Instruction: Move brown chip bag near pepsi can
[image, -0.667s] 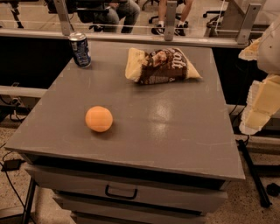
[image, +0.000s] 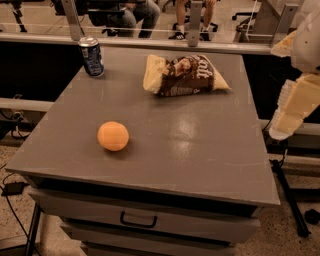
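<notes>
The brown chip bag (image: 186, 76) lies flat near the far edge of the table (image: 200, 165), right of centre. The pepsi can (image: 92, 56) stands upright at the far left corner, well apart from the bag. An orange ball (image: 113, 136) rests toward the near left corner. The gripper (image: 290, 112) hangs beyond the right edge, clear of the bag. It is parted.

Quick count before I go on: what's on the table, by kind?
Bag: 1
Can: 1
Ball, orange: 1
Total: 3 on the table
The tool hangs off the table's right edge, touching none of them.
</notes>
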